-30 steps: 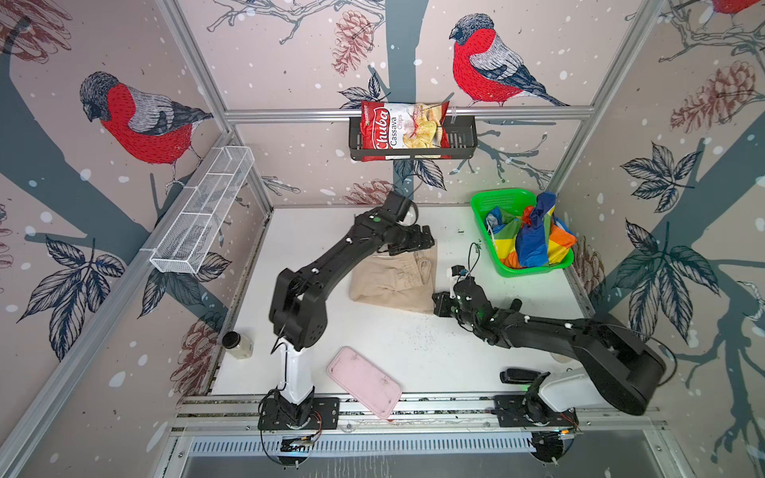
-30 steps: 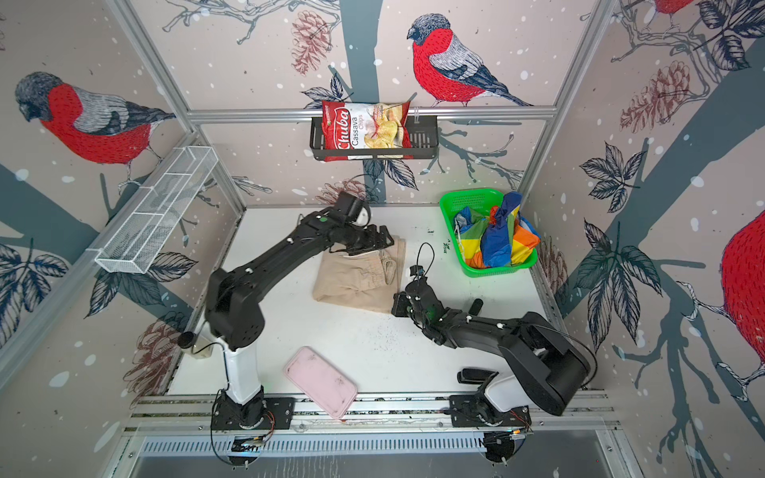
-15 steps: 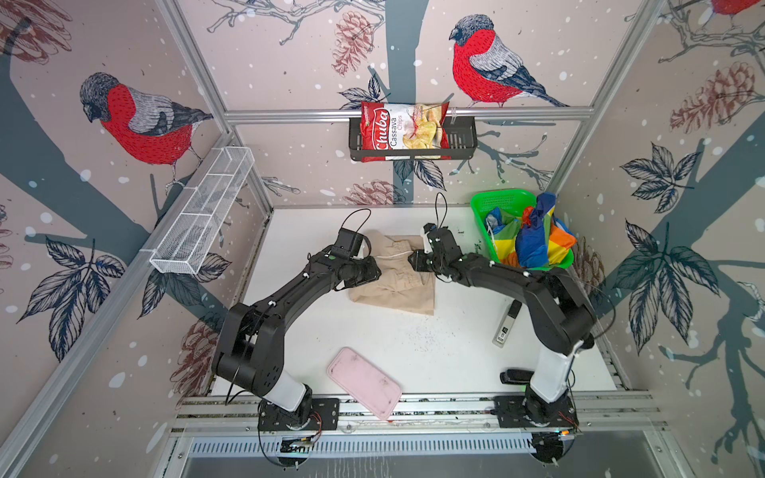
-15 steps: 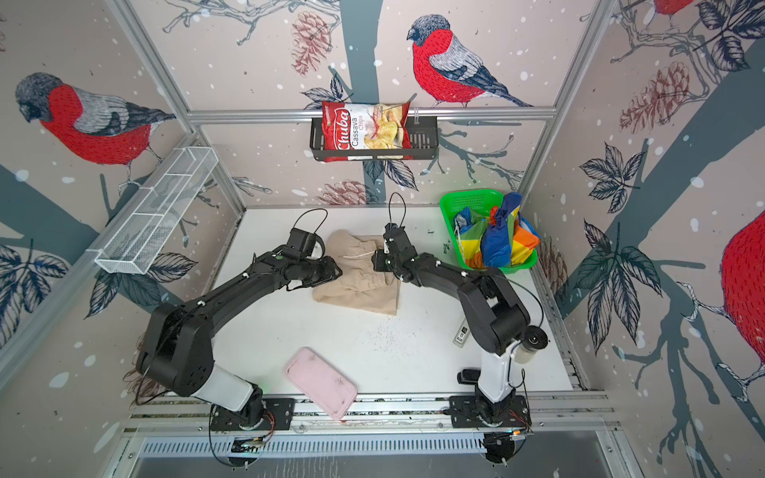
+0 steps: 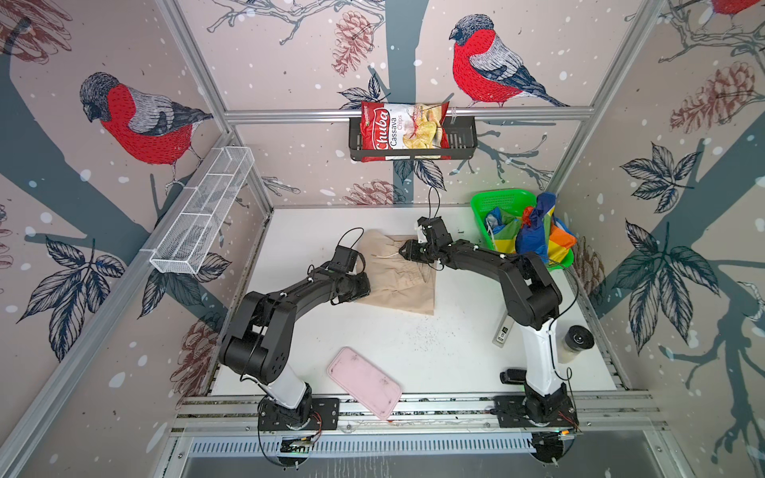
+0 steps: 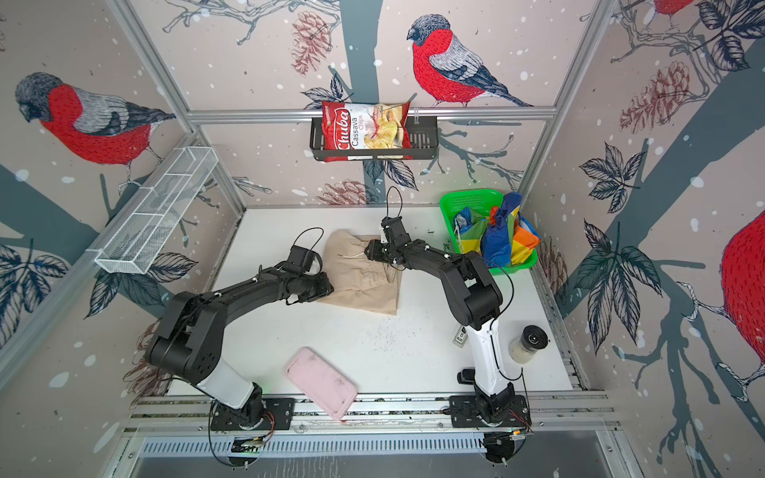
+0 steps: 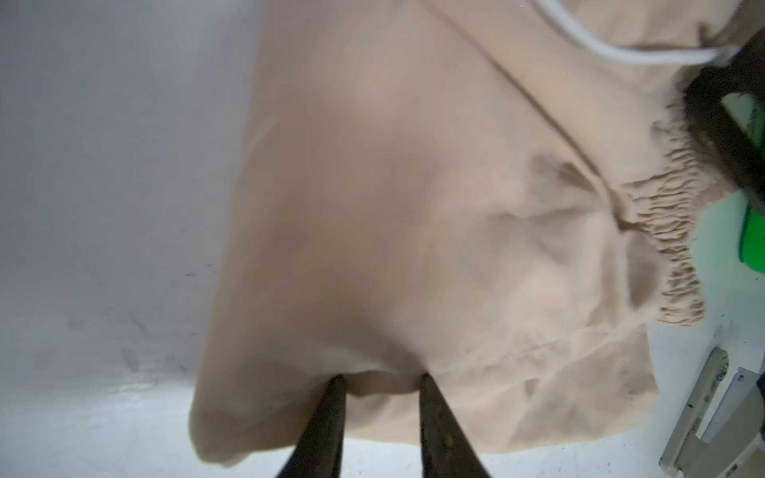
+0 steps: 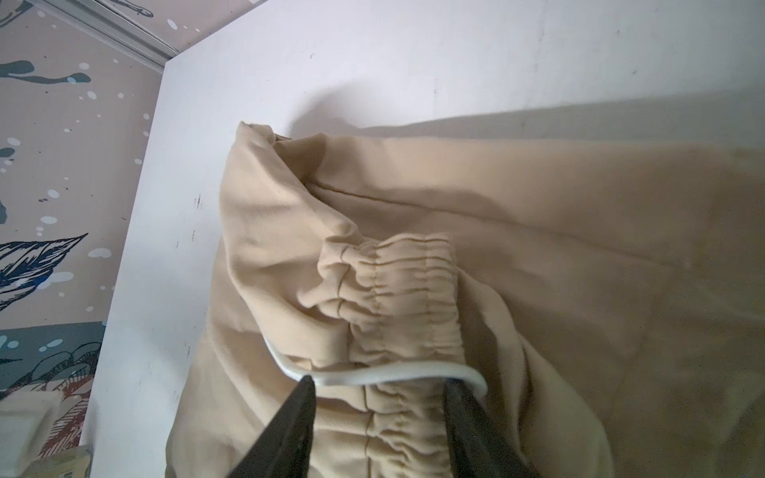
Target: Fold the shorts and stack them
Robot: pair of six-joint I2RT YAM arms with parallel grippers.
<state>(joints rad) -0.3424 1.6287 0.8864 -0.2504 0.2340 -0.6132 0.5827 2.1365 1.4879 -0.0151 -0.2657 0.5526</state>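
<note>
Shorts (image 5: 397,275), beige, lie on desk (image 5: 414,339); left pincer (image 7: 381,376) narrow at their 8 o'clock edge, right pincer (image 8: 378,380) wide over 1 o'clock waistband (image 8: 405,289).

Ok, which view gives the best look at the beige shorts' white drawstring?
The right wrist view: the drawstring lies close and sharp across the gathered waistband. The left wrist view catches only a blurred stretch at the frame's edge. In both top views it is just a thin white line.
</note>
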